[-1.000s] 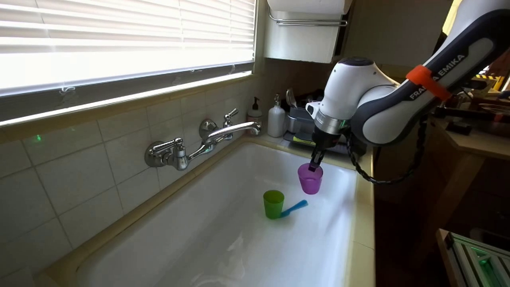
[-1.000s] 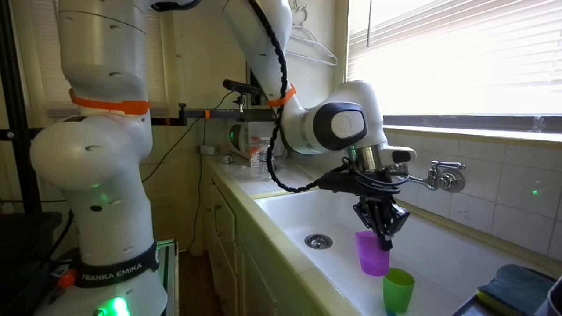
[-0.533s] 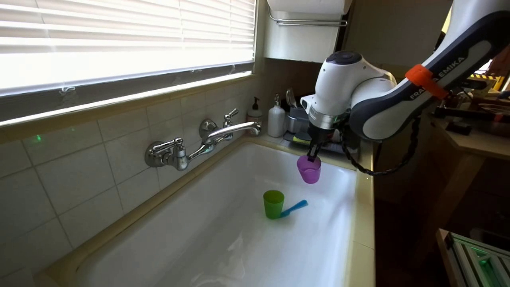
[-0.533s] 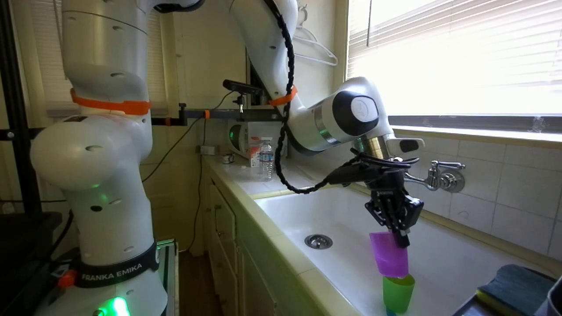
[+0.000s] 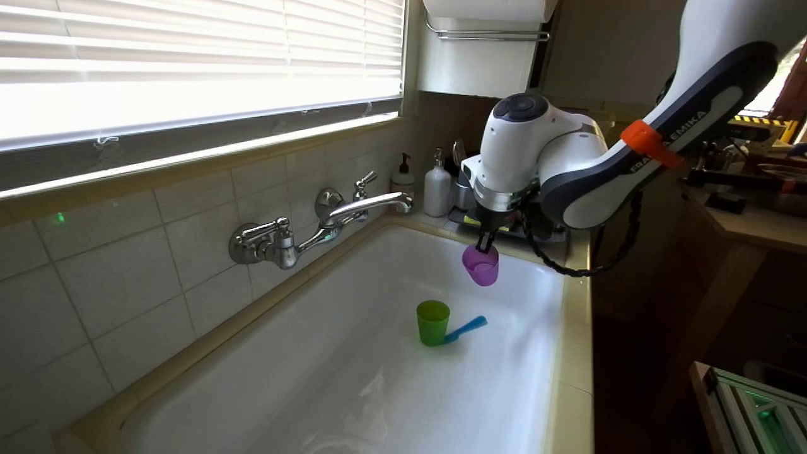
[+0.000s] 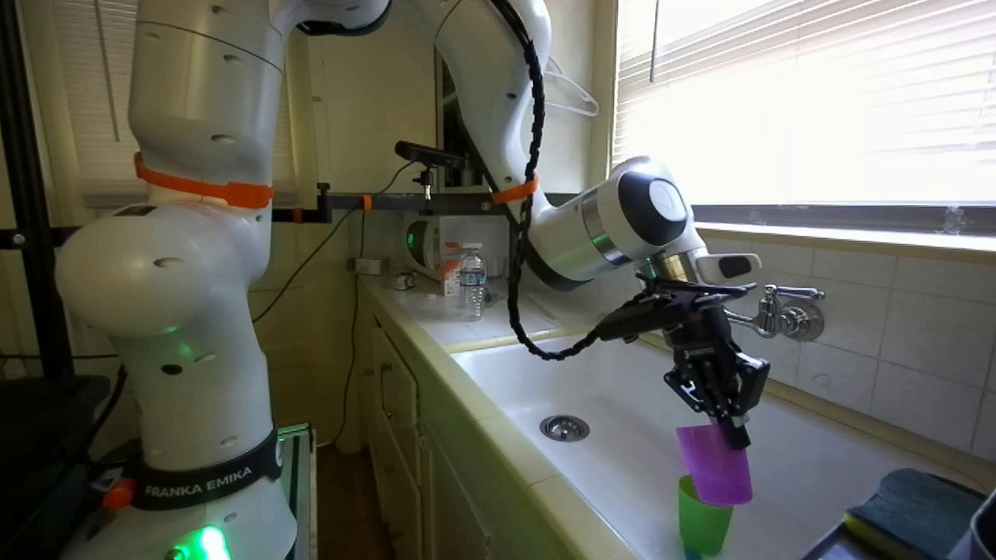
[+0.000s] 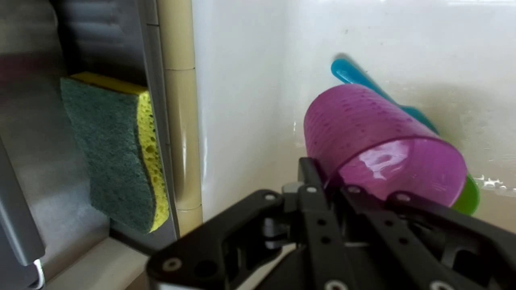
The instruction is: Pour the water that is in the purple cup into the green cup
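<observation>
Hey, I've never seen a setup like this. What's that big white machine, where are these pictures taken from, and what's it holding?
It's a jointed robot arm. Two viewpoints are outside it, facing the sink; the third rides on its wrist, looking past the black fingers. They pinch the rim of the purple cup, which hangs tilted above the sink's bottom. Down in the sink, the green cup stands upright, with a blue stick-like piece lying beside it. Outside the sink there's a sponge. Whether there's water, I can't tell.
</observation>
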Controlling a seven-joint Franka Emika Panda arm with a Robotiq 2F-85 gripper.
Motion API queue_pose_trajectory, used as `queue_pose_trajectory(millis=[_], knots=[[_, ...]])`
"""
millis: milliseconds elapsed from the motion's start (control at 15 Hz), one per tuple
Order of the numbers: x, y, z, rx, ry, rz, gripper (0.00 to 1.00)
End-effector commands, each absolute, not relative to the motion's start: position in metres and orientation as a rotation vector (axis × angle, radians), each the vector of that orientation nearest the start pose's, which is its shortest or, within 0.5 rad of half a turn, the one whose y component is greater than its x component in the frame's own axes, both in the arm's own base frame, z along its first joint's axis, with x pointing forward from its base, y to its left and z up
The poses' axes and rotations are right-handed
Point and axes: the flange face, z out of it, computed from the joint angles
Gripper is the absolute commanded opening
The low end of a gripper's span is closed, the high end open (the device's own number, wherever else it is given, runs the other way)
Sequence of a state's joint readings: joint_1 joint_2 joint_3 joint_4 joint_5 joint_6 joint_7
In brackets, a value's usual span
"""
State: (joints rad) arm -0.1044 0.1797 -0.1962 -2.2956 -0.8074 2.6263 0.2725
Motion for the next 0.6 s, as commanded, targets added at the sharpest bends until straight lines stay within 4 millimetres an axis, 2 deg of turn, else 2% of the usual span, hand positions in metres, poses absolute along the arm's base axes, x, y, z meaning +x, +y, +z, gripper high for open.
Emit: queue_pose_trajectory(millis=[0, 533], knots=[[0.536, -0.137, 0.272, -3.682, -0.25, -0.213, 0.01], [0.551, -0.123, 0.256, -3.776, -0.377, -0.118, 0.01]])
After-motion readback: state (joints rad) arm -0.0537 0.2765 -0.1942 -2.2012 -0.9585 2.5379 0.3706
